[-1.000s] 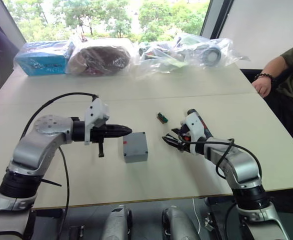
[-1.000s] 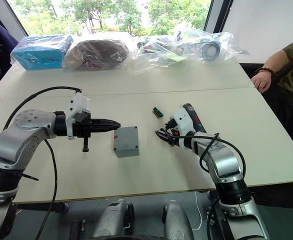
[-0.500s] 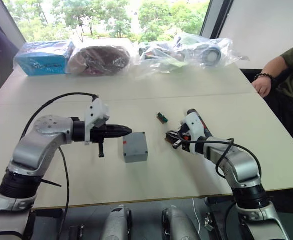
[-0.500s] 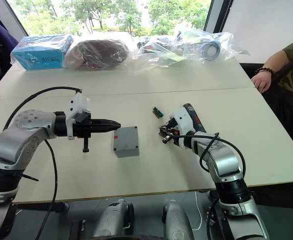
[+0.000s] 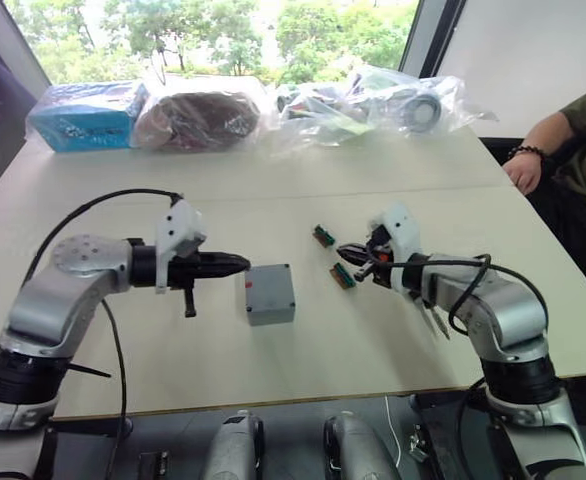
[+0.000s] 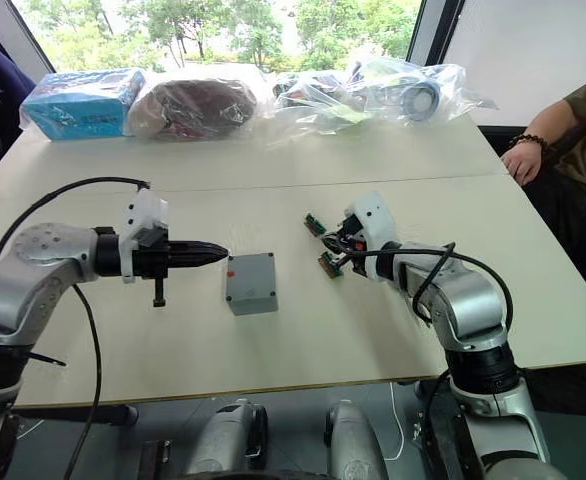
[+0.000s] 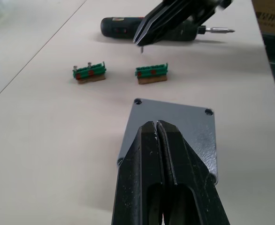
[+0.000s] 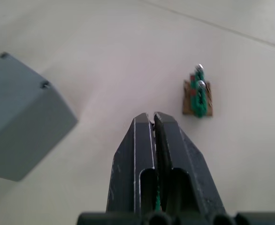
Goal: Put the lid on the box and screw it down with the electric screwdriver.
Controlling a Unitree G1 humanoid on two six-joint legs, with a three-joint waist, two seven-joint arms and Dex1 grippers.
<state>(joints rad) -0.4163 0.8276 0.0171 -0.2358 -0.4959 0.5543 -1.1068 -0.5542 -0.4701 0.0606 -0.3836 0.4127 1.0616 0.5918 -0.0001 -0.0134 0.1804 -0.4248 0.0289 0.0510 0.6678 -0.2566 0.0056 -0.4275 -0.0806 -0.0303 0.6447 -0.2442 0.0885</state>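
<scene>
Lid (image 7: pixel 175 124) sits on box (image 5: pixel 270 294), unscrewed; both grippers, left (image 5: pixel 241 263) and right (image 5: pixel 345 251), have fingers closed, the left empty, the right with what may be a tiny screw; later the right must fetch the screwdriver (image 7: pixel 128 26) behind it.

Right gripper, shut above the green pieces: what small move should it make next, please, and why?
Probably carry the right gripper across to a corner of the lid. The lid already sits on the box, its corner holes look empty, and what may be a tiny screw hangs from the shut tips. The screwdriver lies untouched behind.
</scene>
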